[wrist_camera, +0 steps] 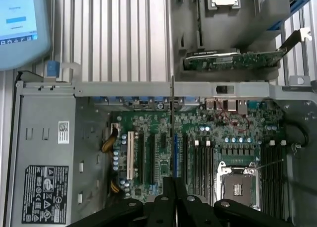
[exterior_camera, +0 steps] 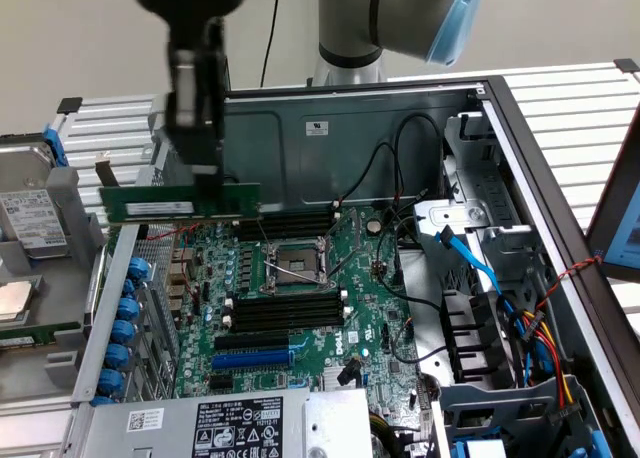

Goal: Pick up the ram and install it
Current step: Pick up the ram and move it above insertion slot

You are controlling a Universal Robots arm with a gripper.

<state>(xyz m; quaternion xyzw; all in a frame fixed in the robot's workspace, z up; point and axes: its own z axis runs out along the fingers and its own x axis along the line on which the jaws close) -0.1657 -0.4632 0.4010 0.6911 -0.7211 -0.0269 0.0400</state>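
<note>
Ram clamped in the gripper, held in the air over the open computer case

Exterior view: the gripper (exterior_camera: 203,173) was closed on the top edge of the ram (exterior_camera: 180,203), which hung level, label side to the camera, above the motherboard (exterior_camera: 350,278) towards the exterior view's left, well clear of the black memory slots (exterior_camera: 285,308) beside the CPU socket (exterior_camera: 297,263).

Wrist view: the ram (wrist_camera: 173,128) showed edge-on as a thin line rising from the gripper (wrist_camera: 174,190), parallel to the memory slots (wrist_camera: 200,162) but off to one side of them.

Done well, this step seemed to call for keeping the stick level and parallel, centring it exactly over one slot, and pressing down evenly.
</note>
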